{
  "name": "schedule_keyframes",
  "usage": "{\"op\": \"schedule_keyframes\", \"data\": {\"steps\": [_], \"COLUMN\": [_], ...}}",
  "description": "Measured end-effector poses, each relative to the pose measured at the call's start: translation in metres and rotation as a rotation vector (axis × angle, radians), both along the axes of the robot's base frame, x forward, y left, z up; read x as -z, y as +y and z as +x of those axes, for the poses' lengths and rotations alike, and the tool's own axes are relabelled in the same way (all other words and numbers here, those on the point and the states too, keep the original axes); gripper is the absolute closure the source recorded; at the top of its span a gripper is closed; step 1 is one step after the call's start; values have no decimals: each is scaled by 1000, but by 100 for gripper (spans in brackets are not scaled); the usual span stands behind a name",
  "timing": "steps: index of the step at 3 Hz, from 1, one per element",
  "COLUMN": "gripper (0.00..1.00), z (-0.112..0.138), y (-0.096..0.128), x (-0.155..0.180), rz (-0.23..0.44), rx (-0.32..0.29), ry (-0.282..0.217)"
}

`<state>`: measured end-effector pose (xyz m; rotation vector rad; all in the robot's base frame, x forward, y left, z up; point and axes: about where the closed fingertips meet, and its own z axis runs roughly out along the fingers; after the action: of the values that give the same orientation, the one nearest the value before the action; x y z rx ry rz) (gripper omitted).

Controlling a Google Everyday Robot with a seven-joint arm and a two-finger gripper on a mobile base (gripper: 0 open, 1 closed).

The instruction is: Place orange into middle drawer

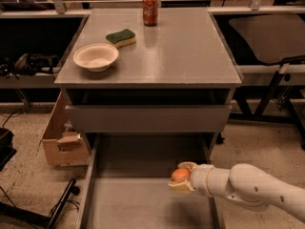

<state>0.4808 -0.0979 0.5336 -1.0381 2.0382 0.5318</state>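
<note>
The orange (pixel 180 175) is a small round fruit held between the beige fingers of my gripper (pixel 182 177). The gripper reaches in from the right on a white arm (pixel 248 187) and hangs over the right part of the middle drawer (pixel 138 204). This drawer is pulled far out, with a long flat grey floor and thin side walls. The gripper is shut on the orange, which sits a little above the drawer floor.
A closed grey drawer front (pixel 147 118) sits above the open drawer. On the cabinet top (pixel 190 51) stand a beige bowl (pixel 96 56), a green sponge (pixel 120 36) and a red soda can (pixel 150 9). A cardboard box (pixel 59 137) stands on the floor at left.
</note>
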Motion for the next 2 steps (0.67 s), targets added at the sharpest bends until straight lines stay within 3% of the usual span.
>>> {"op": "schedule_keyframes", "data": {"steps": [1, 2], "gripper": [100, 100], "z": [4, 29], "y": [8, 27], "x": [8, 43], "rz": [5, 6], "rx": [-15, -51], "ry": [14, 45]}}
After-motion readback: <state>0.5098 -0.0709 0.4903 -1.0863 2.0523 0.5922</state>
